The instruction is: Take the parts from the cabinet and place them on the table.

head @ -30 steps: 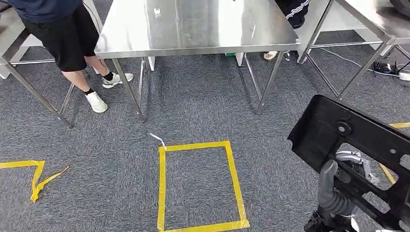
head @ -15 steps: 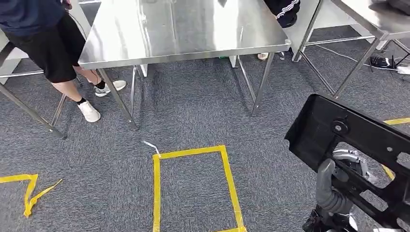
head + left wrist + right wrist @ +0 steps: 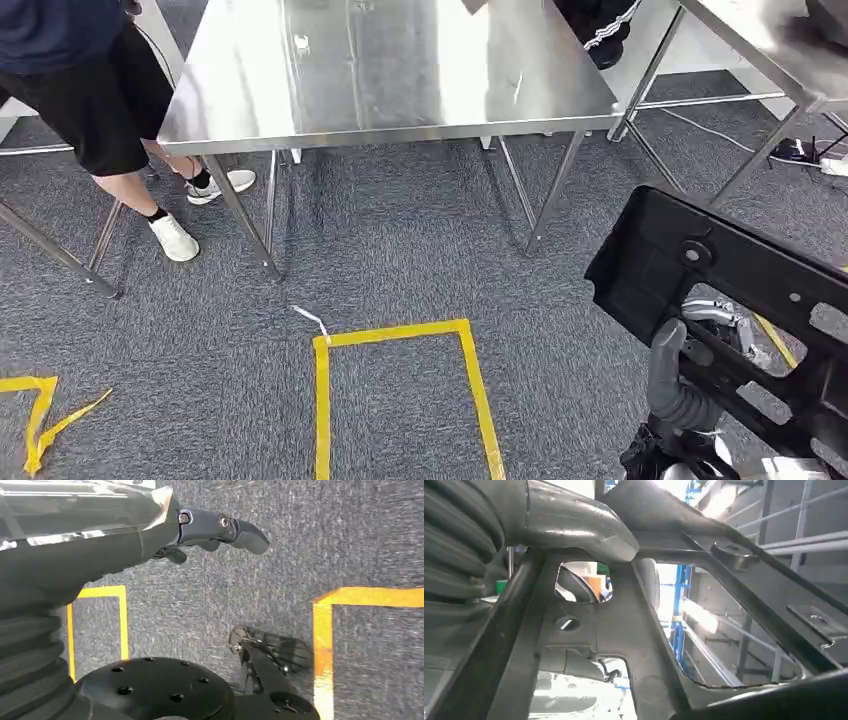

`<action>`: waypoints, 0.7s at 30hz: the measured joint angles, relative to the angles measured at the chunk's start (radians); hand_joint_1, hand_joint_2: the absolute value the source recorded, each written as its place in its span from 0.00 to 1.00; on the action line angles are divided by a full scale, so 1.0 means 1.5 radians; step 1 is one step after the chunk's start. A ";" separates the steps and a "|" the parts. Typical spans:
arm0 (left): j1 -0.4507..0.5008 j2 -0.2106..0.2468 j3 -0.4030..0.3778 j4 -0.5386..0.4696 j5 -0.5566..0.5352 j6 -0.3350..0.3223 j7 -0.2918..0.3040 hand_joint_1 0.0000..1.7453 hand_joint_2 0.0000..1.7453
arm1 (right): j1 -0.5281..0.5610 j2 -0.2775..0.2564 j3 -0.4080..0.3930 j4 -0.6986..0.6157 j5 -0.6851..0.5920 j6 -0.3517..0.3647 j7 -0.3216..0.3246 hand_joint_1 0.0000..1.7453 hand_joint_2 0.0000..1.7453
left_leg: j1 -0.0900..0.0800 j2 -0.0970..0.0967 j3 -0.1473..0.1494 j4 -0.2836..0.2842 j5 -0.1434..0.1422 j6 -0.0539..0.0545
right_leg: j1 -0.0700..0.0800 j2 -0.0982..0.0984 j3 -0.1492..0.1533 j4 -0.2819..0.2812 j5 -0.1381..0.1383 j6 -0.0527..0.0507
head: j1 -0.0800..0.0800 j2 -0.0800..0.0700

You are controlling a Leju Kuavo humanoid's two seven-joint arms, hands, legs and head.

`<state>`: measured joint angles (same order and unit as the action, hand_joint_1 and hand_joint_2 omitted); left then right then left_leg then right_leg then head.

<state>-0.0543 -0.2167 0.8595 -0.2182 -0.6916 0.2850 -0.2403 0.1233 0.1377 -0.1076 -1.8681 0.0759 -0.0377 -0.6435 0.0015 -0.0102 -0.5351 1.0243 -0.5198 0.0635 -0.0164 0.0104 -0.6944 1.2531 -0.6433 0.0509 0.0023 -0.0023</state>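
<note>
Grey speckled carpet (image 3: 420, 250) covers the floor, marked with strips of yellow tape: a loose zigzag piece (image 3: 45, 420) far to the left and a yellow tape rectangle (image 3: 400, 400) near the middle, with a small white scrap (image 3: 312, 320) just off its corner. At the upper left a person in dark shorts (image 3: 95, 100) stands beside a steel table (image 3: 380, 75), white shoes (image 3: 172, 238) on the carpet by the table leg. That table's bright top is well ahead of the robot, and a second steel table (image 3: 770, 50) stands further right. In the left wrist view the left hand (image 3: 215, 530) hangs over the carpet with its dark fingers (image 3: 247, 534) loosely curled and apart, holding nothing; yellow tape lines lie on the floor beyond the fingertips. At the lower right of the head view the right hand (image 3: 690, 385) holds the black part (image 3: 700, 275), a large flat frame with cut-out openings and a round boss, tilted up above the carpet and well short of the table. Its grey thumb (image 3: 668, 360) rises against the near face of the frame, and paler fingers show through one opening on the far side. In the right wrist view the thumb (image 3: 574, 522) presses across a bar of the frame, with the part's struts spreading away past it.
</note>
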 joint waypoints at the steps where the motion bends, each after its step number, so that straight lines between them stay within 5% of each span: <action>1: 0.000 0.000 0.000 0.000 0.000 0.000 -0.001 0.00 1.00 | 0.000 0.000 0.000 0.000 0.001 -0.001 0.000 1.00 1.00 | 0.000 -0.001 0.013 0.000 -0.010 -0.002 | -0.001 -0.001 0.008 -0.046 0.023 0.011 | 0.000 0.000; 3: 0.001 -0.002 0.001 0.000 0.000 0.000 -0.003 0.00 1.00 | 0.001 0.001 0.001 0.002 0.002 -0.001 0.000 1.00 1.00 | 0.000 -0.001 0.026 -0.001 -0.028 -0.006 | -0.002 -0.008 0.025 -0.125 0.126 0.030 | 0.000 0.000; 4: 0.001 -0.002 0.002 0.000 0.000 0.000 -0.004 0.00 1.00 | 0.001 0.001 0.001 0.003 0.002 -0.001 0.001 1.00 1.00 | -0.004 -0.002 0.037 0.001 -0.039 -0.012 | 0.002 -0.013 0.025 -0.138 0.139 0.018 | -0.002 0.000; 5: -0.001 -0.003 0.002 0.000 0.001 0.001 -0.004 0.00 1.00 | 0.002 0.001 0.001 0.004 0.002 -0.002 0.003 1.00 1.00 | -0.004 -0.001 0.037 -0.002 -0.044 -0.016 | 0.007 -0.009 0.038 -0.136 0.135 0.003 | -0.002 0.000; 7: -0.003 -0.004 0.003 0.000 0.001 0.002 -0.004 0.00 1.00 | -0.003 0.002 0.000 0.003 0.002 -0.003 0.002 1.00 1.00 | -0.001 0.001 0.050 0.002 -0.042 -0.021 | 0.005 -0.006 0.043 -0.138 0.130 -0.010 | -0.001 0.000; 9: -0.008 -0.006 0.003 -0.001 0.001 0.003 -0.005 0.00 1.00 | -0.003 0.003 0.001 0.003 0.002 -0.003 0.002 1.00 1.00 | 0.000 0.003 0.015 0.066 -0.020 -0.028 | -0.003 -0.004 0.063 -0.145 0.121 -0.022 | -0.002 0.000; 10: -0.010 -0.007 0.003 -0.001 0.001 0.003 -0.006 0.00 1.00 | -0.003 0.003 0.001 0.003 0.002 -0.003 0.002 1.00 1.00 | 0.001 0.004 -0.021 0.119 -0.013 -0.031 | -0.003 -0.005 0.072 -0.147 0.115 -0.031 | -0.005 0.000; 11: -0.009 -0.008 0.003 -0.001 0.001 0.003 -0.006 0.00 1.00 | -0.004 0.005 0.002 0.003 0.003 -0.003 0.002 1.00 1.00 | 0.002 0.004 -0.056 0.160 -0.024 -0.034 | -0.003 -0.005 0.079 -0.148 0.108 -0.033 | -0.003 0.000; 13: -0.007 -0.008 0.005 -0.001 0.002 0.003 -0.011 0.00 1.00 | -0.003 0.006 0.002 0.003 0.003 -0.003 0.002 1.00 1.00 | 0.003 0.005 -0.112 0.198 -0.083 -0.039 | -0.003 -0.003 0.098 -0.148 0.091 -0.033 | -0.004 0.000; 14: -0.010 -0.008 0.005 -0.001 0.001 0.002 -0.012 0.00 1.00 | -0.003 0.006 0.001 0.004 0.004 -0.003 0.002 1.00 1.00 | 0.004 0.005 -0.125 0.192 -0.102 -0.040 | -0.003 -0.002 0.110 -0.148 0.082 -0.033 | -0.004 0.000; 15: -0.011 -0.008 0.005 -0.001 0.001 0.002 -0.012 0.00 1.00 | -0.003 0.007 0.002 0.005 0.005 -0.003 0.002 1.00 1.00 | 0.004 0.005 -0.127 0.174 -0.103 -0.040 | -0.004 -0.001 0.122 -0.148 0.073 -0.032 | -0.004 0.000; 16: -0.010 -0.008 0.006 -0.001 0.001 0.002 -0.012 0.00 1.00 | -0.003 0.008 0.002 0.006 0.006 -0.003 0.002 1.00 1.00 | 0.005 0.005 -0.124 0.141 -0.085 -0.039 | -0.004 0.001 0.134 -0.148 0.064 -0.031 | -0.004 0.000; 17: -0.010 -0.008 0.006 -0.001 0.001 0.002 -0.012 0.00 1.00 | -0.003 0.008 0.002 0.006 0.006 -0.003 0.002 1.00 1.00 | 0.006 0.006 -0.116 0.090 -0.036 -0.037 | -0.005 0.001 0.148 -0.149 0.054 -0.028 | -0.004 0.000; 18: -0.009 -0.008 0.006 -0.001 0.001 0.002 -0.012 0.00 1.00 | -0.003 0.008 0.002 0.006 0.006 -0.003 0.002 1.00 1.00 | 0.006 0.007 -0.110 0.044 0.036 -0.035 | -0.005 0.001 0.151 -0.150 0.044 -0.025 | -0.004 0.000; 19: -0.008 -0.008 0.006 -0.001 0.001 0.002 -0.012 0.00 1.00 | -0.004 0.008 0.002 0.008 0.006 -0.003 0.002 1.00 1.00 | 0.000 0.008 -0.111 0.040 0.065 -0.031 | 0.000 0.004 0.169 -0.147 0.034 -0.019 | -0.004 0.000; 20: -0.008 -0.008 0.006 -0.001 0.001 0.002 -0.012 0.00 1.00 | -0.004 0.008 0.002 0.009 0.006 -0.003 0.002 1.00 1.00 | -0.001 0.007 -0.099 0.042 0.059 -0.027 | 0.002 0.005 0.161 -0.150 0.029 -0.013 | -0.006 0.000; 21: -0.008 -0.009 0.006 -0.001 0.001 0.002 -0.012 0.00 1.00 | -0.004 0.008 0.002 0.009 0.006 -0.003 0.002 1.00 1.00 | -0.003 0.007 -0.098 0.039 0.065 -0.023 | 0.001 0.004 0.175 -0.155 0.029 -0.009 | -0.001 0.000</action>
<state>-0.0669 -0.2300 0.8682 -0.2197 -0.6901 0.2880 -0.2586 0.1172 0.1499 -0.1041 -1.8540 0.0855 -0.0420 -0.6405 -0.0027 -0.0002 -0.6817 1.0829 -0.4225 0.0287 -0.0146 0.0168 -0.4325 1.0213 -0.6004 0.0376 0.0012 -0.0023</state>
